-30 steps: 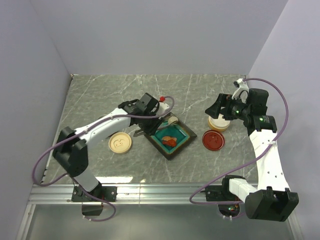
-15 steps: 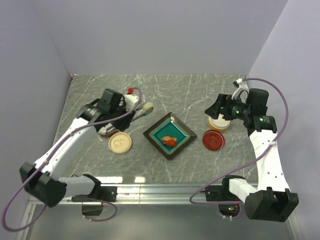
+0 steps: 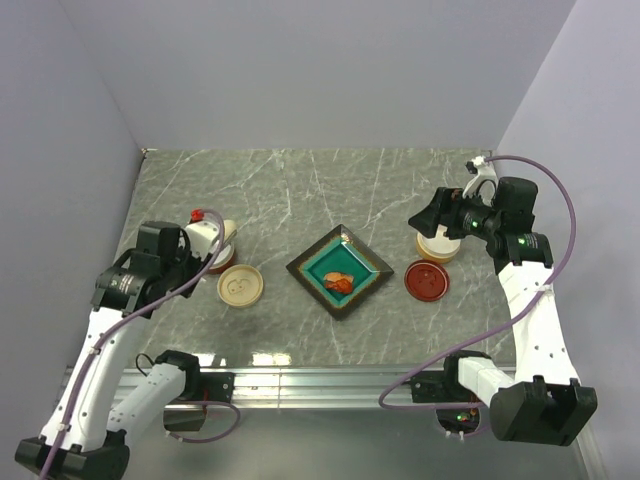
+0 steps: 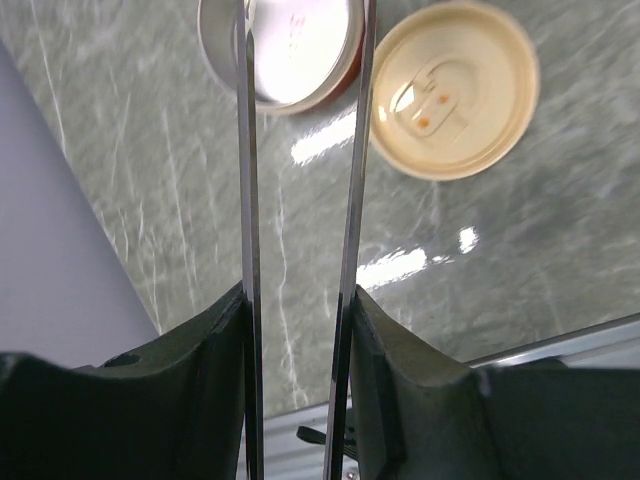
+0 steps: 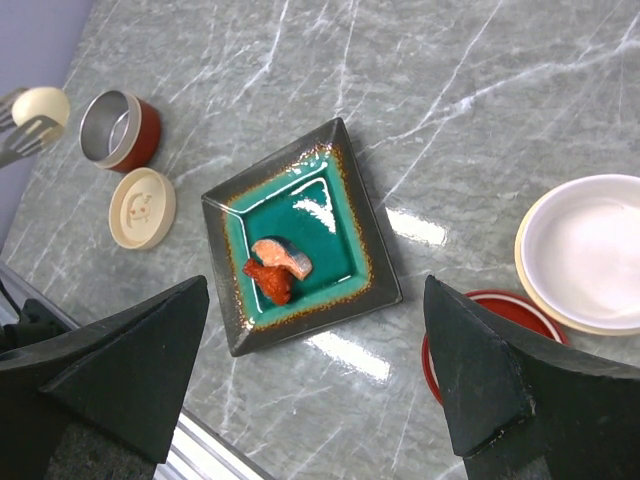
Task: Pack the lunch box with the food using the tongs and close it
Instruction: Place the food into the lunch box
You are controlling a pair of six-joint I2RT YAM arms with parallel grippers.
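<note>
My left gripper (image 4: 297, 295) is shut on the grey metal tongs (image 4: 247, 180), whose two arms run forward over the lunch box's red round container (image 4: 290, 50). In the right wrist view the tong tips carry the cream-white egg piece (image 5: 38, 105) just beside that container (image 5: 120, 130). Its cream lid (image 3: 240, 286) lies next to it. Orange-red food lumps (image 5: 275, 270) sit in the teal square dish (image 3: 368, 262). My right gripper (image 3: 425, 218) hangs open over the cream bowl (image 3: 440, 248).
A red lid (image 3: 427, 280) lies on the marble table in front of the cream bowl. Grey walls close in the left, back and right sides. A metal rail (image 3: 330, 385) runs along the near edge.
My left arm has swung left from the teal dish, carrying the egg piece in the tongs to the red container. The right arm has not moved.
</note>
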